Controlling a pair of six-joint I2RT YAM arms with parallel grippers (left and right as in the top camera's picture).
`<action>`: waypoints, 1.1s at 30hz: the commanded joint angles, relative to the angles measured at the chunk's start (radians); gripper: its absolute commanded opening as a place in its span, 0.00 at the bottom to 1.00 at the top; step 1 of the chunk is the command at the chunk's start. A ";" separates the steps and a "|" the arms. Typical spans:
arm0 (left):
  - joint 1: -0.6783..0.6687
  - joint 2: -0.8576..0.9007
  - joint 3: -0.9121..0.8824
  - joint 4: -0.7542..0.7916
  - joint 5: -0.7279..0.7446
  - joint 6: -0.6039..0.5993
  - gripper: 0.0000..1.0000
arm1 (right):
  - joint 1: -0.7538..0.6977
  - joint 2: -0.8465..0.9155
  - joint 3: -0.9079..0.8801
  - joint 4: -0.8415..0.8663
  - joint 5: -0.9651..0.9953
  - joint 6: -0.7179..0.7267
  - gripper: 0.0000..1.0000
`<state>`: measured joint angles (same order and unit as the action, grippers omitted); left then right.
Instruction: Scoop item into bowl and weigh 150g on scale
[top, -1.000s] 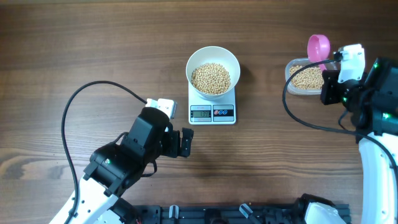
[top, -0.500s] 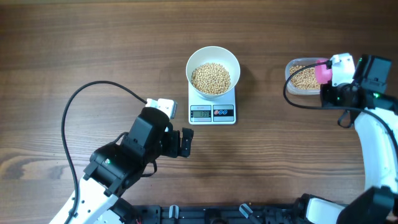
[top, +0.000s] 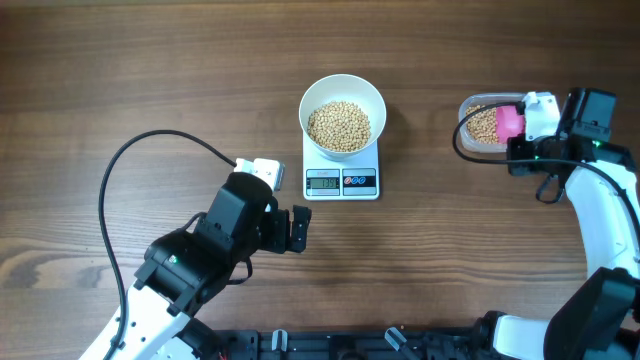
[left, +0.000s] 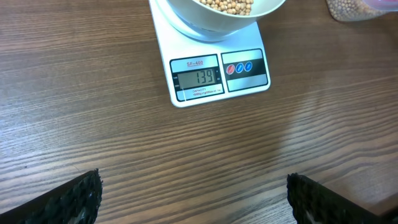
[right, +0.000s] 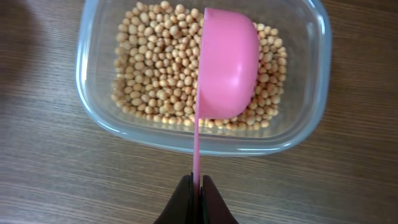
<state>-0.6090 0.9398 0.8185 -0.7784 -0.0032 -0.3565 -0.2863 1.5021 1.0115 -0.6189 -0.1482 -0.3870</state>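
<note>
White bowl (top: 318, 95) of beans (top: 339, 124) on scale (top: 342, 182) — reads 139.
Beans small, round, tan; right gripper (right: 195, 186) clamped on pink scoop (right: 227, 62) over tub (right: 93, 93), left gripper (left: 193, 202) spread wide.

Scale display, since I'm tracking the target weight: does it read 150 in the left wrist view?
No, the scale shows 139 on its display, with the bowl of beans sitting on it.
</note>
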 joint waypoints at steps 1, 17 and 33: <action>-0.003 0.003 0.014 0.003 -0.017 0.012 1.00 | -0.001 0.013 0.010 -0.013 -0.102 0.028 0.04; -0.003 0.003 0.014 0.003 -0.017 0.012 1.00 | -0.023 0.013 0.010 -0.013 -0.256 0.221 0.04; -0.004 0.003 0.014 0.003 -0.017 0.012 1.00 | -0.232 0.051 0.009 -0.037 -0.567 0.365 0.04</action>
<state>-0.6090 0.9398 0.8185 -0.7784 -0.0029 -0.3565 -0.5060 1.5299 1.0115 -0.6514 -0.6506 -0.0376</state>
